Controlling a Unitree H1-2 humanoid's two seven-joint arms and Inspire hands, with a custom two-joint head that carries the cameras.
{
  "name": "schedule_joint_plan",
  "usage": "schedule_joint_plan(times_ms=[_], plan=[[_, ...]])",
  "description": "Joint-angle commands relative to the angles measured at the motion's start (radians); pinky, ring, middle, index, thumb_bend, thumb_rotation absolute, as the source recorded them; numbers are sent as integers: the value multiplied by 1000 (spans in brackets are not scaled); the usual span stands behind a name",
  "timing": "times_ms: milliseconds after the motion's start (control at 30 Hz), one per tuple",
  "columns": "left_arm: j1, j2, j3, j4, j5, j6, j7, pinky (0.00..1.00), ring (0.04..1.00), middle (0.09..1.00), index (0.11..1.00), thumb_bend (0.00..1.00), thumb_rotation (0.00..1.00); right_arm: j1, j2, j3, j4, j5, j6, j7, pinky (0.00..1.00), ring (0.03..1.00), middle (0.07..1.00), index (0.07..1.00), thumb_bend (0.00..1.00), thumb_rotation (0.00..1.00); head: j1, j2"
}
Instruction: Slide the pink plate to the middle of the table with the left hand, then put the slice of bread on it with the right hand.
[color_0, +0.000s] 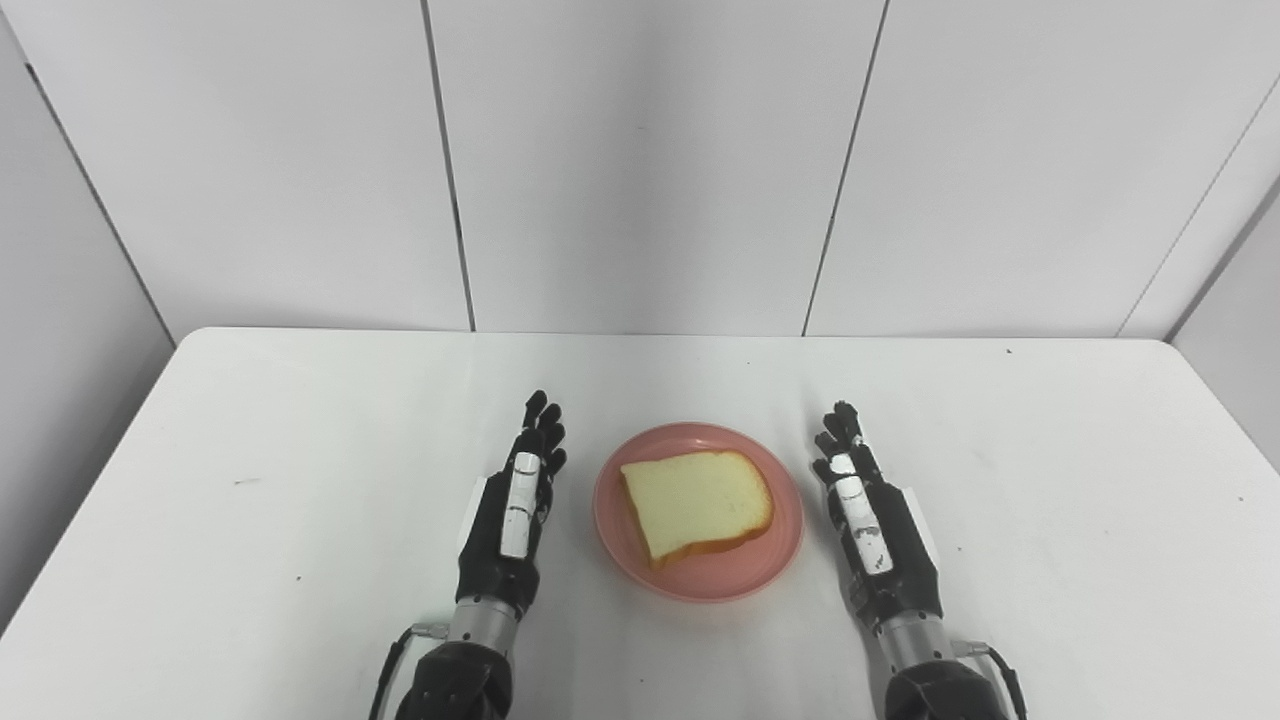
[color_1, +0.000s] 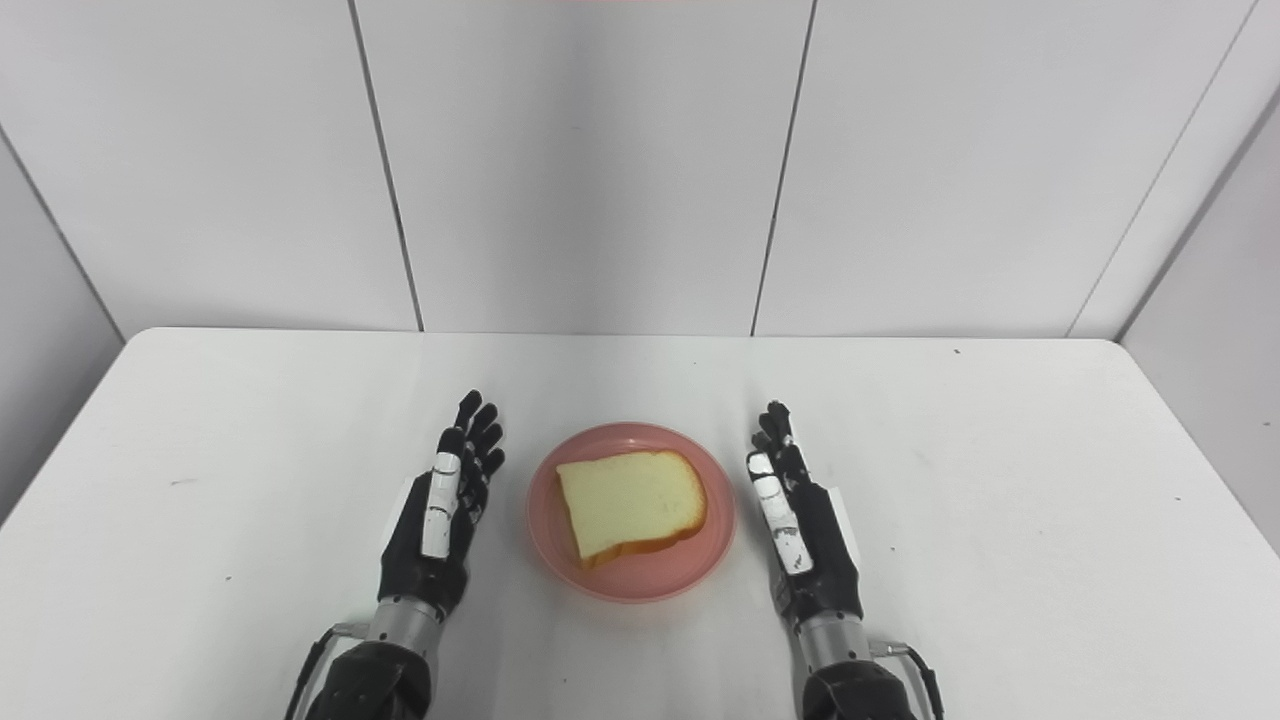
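Observation:
A pink plate (color_0: 779, 524) sits near the middle of the white table (color_0: 300, 450), close to the front. A slice of bread (color_0: 697, 503) lies flat on it. My left hand (color_0: 518, 505) rests to the left of the plate, open and empty, fingers straight and pointing away from me. My right hand (color_0: 866, 515) rests to the right of the plate, open and empty, fingers straight. Neither hand touches the plate. The same layout shows in the right eye view, with the plate (color_1: 712, 548), the bread (color_1: 630, 503), the left hand (color_1: 440, 510) and the right hand (color_1: 797, 520).
White wall panels (color_0: 640, 160) stand behind the table's far edge. Nothing else stands on the table.

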Motion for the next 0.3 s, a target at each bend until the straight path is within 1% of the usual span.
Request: schedule_joint_plan(times_ms=[0, 167, 267], plan=[[36, 7, 4, 14, 6, -11, 5, 1000, 1000, 1000, 1000, 721, 1000, -23, 4, -4, -14, 8, -4, 15, 1000, 1000, 1000, 1000, 687, 828, 1, 0], [39, -10, 12, 6, -14, 16, 7, 1000, 1000, 1000, 1000, 726, 1000, -25, -1, -11, -11, 18, 3, 28, 1000, 1000, 1000, 1000, 712, 828, 13, 3], [41, -14, 13, 0, 0, 23, 19, 1000, 1000, 1000, 1000, 727, 1000, -25, -3, -13, -16, 17, 12, 30, 1000, 1000, 1000, 1000, 701, 830, 10, 5]])
